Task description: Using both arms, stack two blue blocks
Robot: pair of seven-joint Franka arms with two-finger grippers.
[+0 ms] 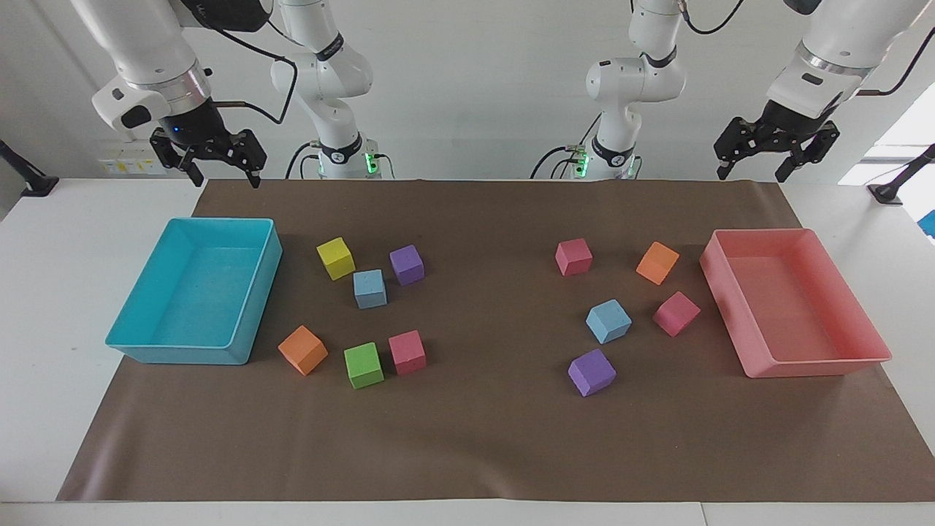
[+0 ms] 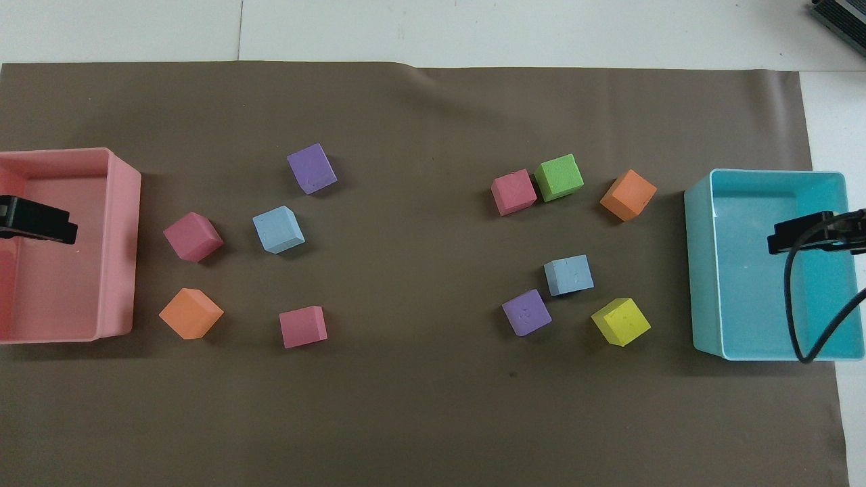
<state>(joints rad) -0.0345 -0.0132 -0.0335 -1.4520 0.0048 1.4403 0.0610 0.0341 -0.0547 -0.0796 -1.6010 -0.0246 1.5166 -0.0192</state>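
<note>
One blue block (image 1: pixel 369 288) (image 2: pixel 568 275) lies on the brown mat toward the right arm's end, between a yellow cube (image 1: pixel 335 258) and a purple cube (image 1: pixel 406 264). The other blue block (image 1: pixel 608 321) (image 2: pixel 278 229) lies toward the left arm's end, beside a pink cube (image 1: pixel 676 313). The two blocks are far apart. My right gripper (image 1: pixel 225 179) (image 2: pixel 805 233) hangs open and empty, high over the turquoise tray (image 1: pixel 252 321). My left gripper (image 1: pixel 752 174) (image 2: pixel 37 223) hangs open and empty, high over the pink tray (image 1: pixel 719 274).
Orange (image 1: pixel 302 350), green (image 1: pixel 363 364) and pink (image 1: pixel 407 352) cubes lie farther out at the right arm's end. Pink (image 1: pixel 573 256), orange (image 1: pixel 657 262) and purple (image 1: pixel 592 372) cubes lie around the other blue block. The mat's middle strip holds no cubes.
</note>
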